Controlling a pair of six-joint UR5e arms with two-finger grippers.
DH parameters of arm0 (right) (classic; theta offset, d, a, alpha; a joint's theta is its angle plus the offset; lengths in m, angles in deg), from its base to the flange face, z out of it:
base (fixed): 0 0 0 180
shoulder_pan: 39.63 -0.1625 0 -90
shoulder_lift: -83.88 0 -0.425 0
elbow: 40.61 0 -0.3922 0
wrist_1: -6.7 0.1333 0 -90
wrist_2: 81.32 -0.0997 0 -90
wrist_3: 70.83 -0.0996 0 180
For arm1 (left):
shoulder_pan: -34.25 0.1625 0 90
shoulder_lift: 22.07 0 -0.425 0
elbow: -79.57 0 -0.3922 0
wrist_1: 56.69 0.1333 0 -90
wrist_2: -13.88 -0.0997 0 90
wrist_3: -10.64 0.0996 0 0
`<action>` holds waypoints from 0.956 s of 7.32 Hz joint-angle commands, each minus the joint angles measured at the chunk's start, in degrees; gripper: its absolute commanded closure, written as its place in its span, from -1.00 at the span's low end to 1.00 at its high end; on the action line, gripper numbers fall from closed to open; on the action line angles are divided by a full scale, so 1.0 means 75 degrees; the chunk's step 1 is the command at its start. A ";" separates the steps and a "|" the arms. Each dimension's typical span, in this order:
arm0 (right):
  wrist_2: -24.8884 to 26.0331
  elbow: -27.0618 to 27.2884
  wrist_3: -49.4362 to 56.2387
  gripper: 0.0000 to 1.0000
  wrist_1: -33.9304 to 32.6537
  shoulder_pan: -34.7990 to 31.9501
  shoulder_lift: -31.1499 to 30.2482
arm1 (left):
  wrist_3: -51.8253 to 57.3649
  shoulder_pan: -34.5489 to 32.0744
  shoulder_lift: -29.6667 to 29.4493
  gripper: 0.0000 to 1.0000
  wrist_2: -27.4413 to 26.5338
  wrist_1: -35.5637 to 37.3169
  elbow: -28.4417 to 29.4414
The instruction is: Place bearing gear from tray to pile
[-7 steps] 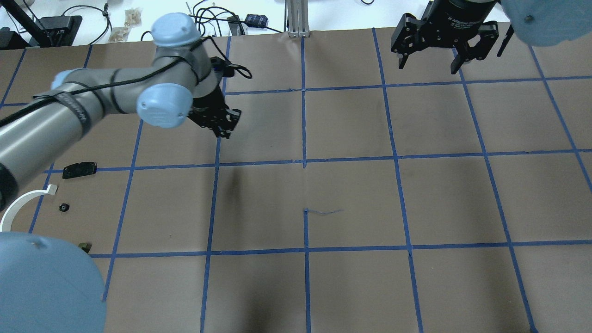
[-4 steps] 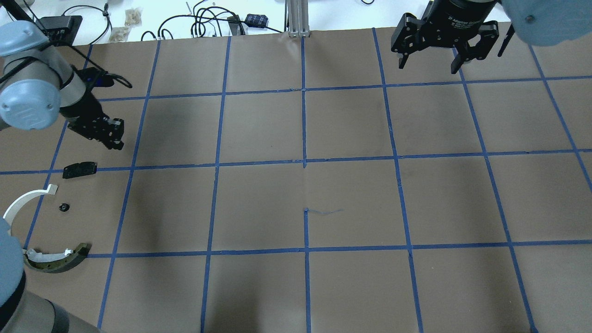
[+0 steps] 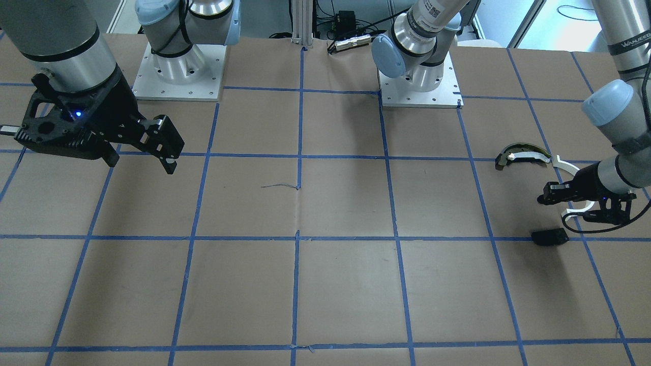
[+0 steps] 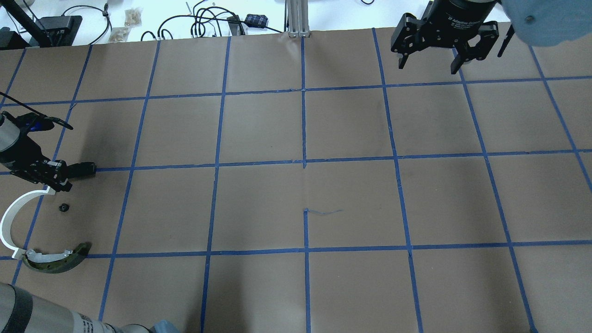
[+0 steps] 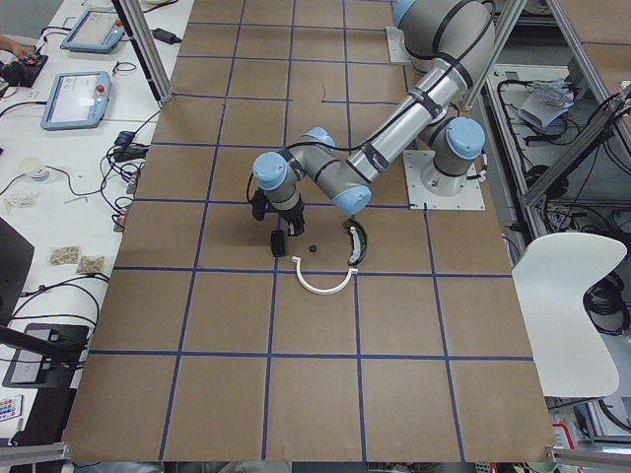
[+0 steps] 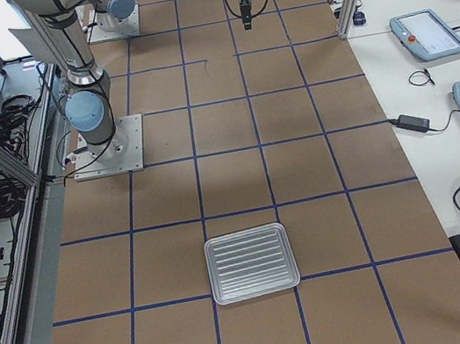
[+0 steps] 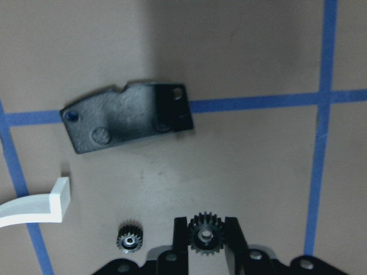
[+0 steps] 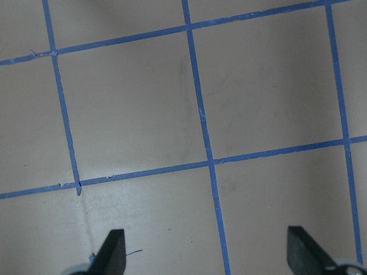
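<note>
Robotics lab: tape-gridded table [image 4: 351, 203], teach pendants [image 6: 429, 34], loose cables [image 4: 203, 21]

The brown surface [image 4: 351, 194], gridded with blue tape [image 4: 304, 125], carries a white half-ring arc [image 4: 9, 217]. A flat black plate [image 7: 129, 116] lies near one tip of the arc and a dark curved piece [image 4: 58, 262] at the other. A small gear [image 4: 64, 207] sits beside its curve, and a ribbed metal tray [image 6: 250, 263] well apart.

My left arm stretches far out to my left side and low, wrist angled down, so my left gripper [image 7: 205, 226] hangs close above the tabletop [image 4: 259, 203] with its jaws pinched on the bearing gear [image 7: 205, 237]. My right arm holds my right gripper [image 4: 428, 64] high, pointing down, jaws spread wide.
</note>
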 commanded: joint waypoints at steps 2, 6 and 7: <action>0.0000 0.0000 0.0008 -1.00 0.0001 0.0000 0.0000 | 0.0052 0.0129 -0.0132 1.00 -0.0015 -0.0004 -0.0137; 0.0000 0.0000 0.0008 -1.00 0.0001 0.0000 0.0000 | 0.0029 0.0141 -0.0238 1.00 -0.0307 0.0008 -0.0231; 0.0000 0.0000 0.0008 -1.00 0.0001 0.0000 0.0000 | 0.0041 0.0141 -0.0261 1.00 -0.0308 0.0008 -0.0219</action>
